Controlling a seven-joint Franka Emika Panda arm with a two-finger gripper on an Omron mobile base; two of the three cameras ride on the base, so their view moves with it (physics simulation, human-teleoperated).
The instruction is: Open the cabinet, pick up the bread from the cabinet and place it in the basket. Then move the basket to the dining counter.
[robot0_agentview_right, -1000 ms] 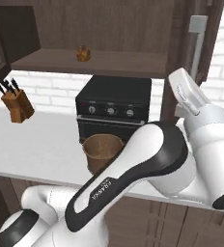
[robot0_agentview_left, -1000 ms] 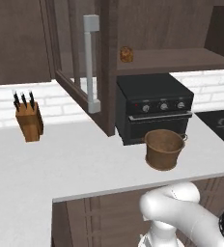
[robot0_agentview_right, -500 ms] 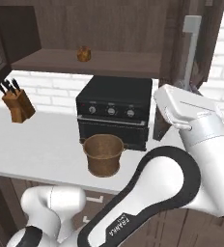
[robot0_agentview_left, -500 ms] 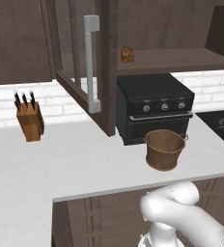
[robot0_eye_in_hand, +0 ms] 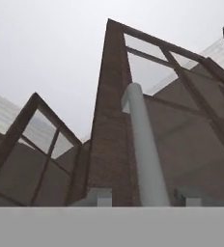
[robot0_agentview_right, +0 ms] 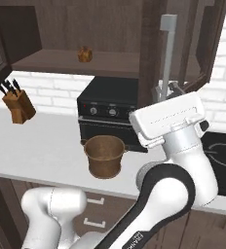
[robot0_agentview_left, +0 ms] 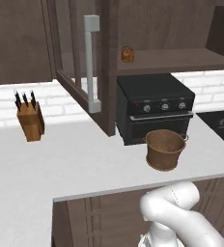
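Now the cabinet (robot0_agentview_left: 80, 58) doors stand swung out, and the bread (robot0_agentview_left: 127, 54) sits alone on the open shelf (robot0_agentview_left: 181, 60), near its middle, up above the black oven (robot0_agentview_left: 152, 108). The basket (robot0_agentview_left: 165, 149) waits on the white counter (robot0_agentview_left: 61, 164), just in front of the oven and close to the counter's front edge. A knife block (robot0_agentview_left: 29, 120) stands far off by the back wall. The gripper (robot0_agentview_right: 166, 90) is up by the long grey handle (robot0_agentview_right: 167, 53) of one door. From the hand's own camera the handle (robot0_eye_in_hand: 144, 154) runs up between the two fingertips (robot0_eye_in_hand: 99, 197), which stand apart on either side of it, and I cannot tell if they press on it. The bread looks small, light and a bit soft, so I think a gentle pinch across its round middle would hold it. A hard squeeze might squash it. The basket looks stiff and light, and its rim seems the best place to grab.
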